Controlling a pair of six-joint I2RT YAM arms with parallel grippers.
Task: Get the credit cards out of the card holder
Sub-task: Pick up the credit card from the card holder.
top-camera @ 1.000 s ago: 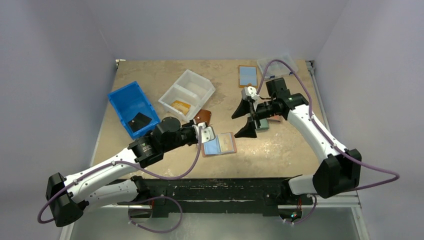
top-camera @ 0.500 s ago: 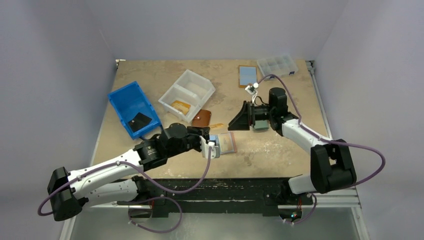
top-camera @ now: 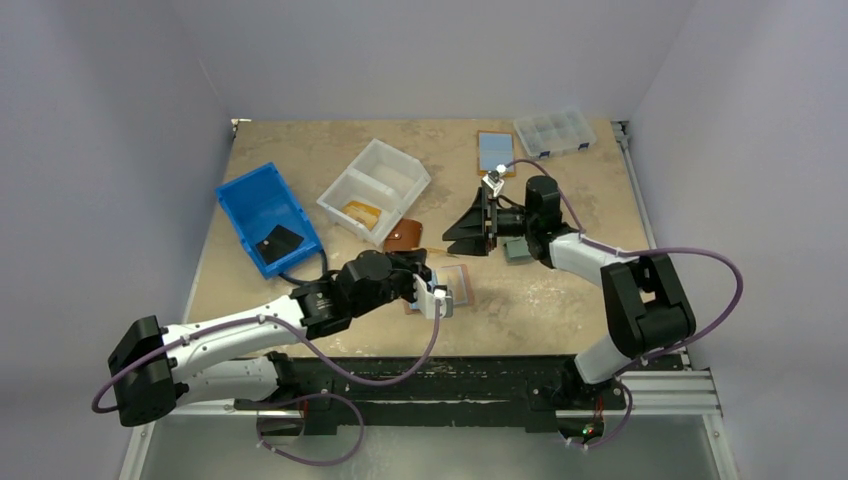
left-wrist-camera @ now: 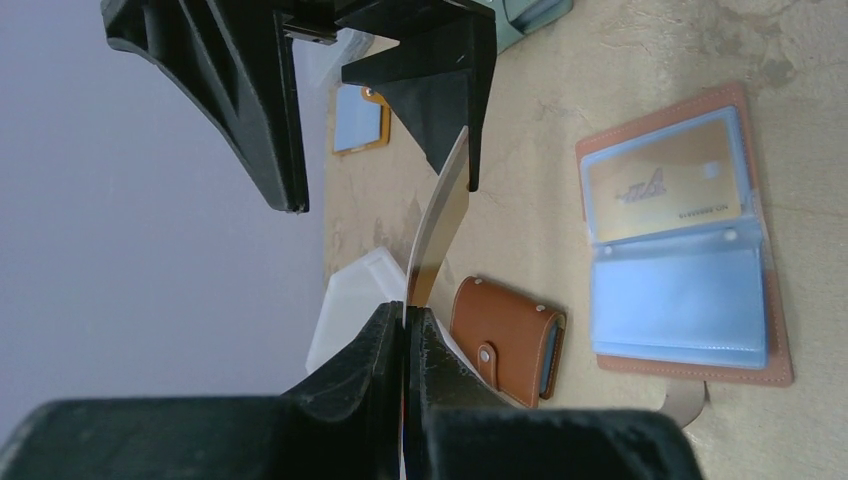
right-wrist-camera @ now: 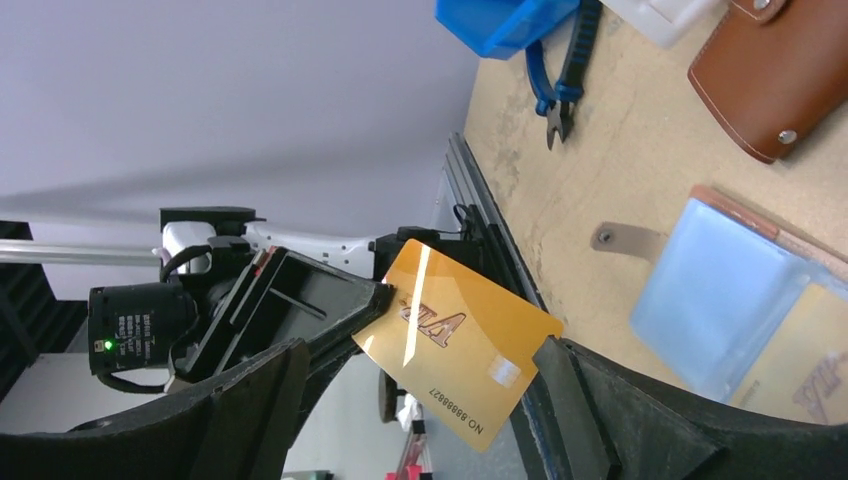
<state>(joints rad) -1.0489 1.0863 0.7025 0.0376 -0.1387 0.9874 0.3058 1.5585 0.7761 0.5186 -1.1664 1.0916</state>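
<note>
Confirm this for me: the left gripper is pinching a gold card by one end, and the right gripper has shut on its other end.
One thing is wrong. The left gripper does pinch the gold card by one end, but the right gripper has not shut on it. It is open, with its jaws wide apart on either side of the card. The right wrist view shows this.

Plain pale lavender walls (top-camera: 420,50) close in a tan, scuffed table (top-camera: 560,300) on three sides under soft, even light.
</note>
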